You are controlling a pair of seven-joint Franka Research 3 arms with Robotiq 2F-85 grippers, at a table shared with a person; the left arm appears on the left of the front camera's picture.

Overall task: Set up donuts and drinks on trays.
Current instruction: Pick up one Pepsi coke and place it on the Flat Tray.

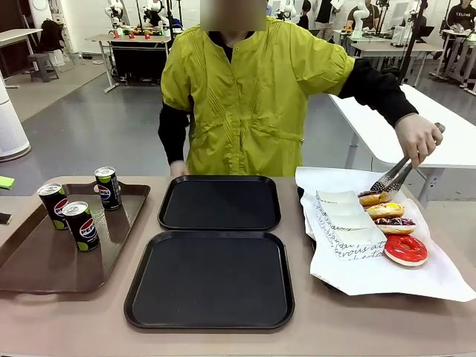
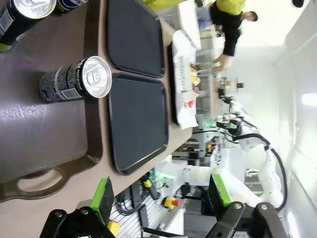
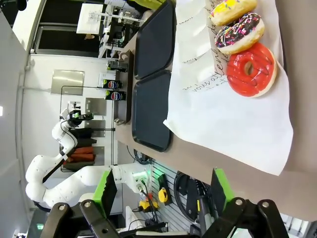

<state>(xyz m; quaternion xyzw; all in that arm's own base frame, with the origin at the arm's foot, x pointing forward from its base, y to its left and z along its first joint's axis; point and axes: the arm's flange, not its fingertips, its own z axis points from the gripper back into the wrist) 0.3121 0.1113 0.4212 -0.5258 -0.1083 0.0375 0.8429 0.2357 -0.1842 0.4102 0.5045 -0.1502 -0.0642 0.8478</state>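
Two black trays lie mid-table, one far [image 1: 219,202] and one near [image 1: 210,279], both bare. Three Pepsi cans [image 1: 80,225] stand on a brown tray [image 1: 44,264] at the left. At the right, several donuts sit in a row on white paper, the nearest iced red [image 1: 405,250], beside white printed sleeves [image 1: 346,219]. The person's hand holds metal tongs [image 1: 394,177] at the farthest donut [image 1: 372,198]. My left gripper [image 2: 161,196] hangs open off the table edge, to the side of the brown tray. My right gripper [image 3: 163,191] is open, off the table edge near the red donut [image 3: 251,69].
The white paper [image 1: 387,279] spreads over a dark tray at the right. The brown tray's handle [image 2: 39,181] lies close to my left gripper. The person in a yellow-green jacket [image 1: 253,97] stands at the far edge. Bare tabletop runs along the front edge.
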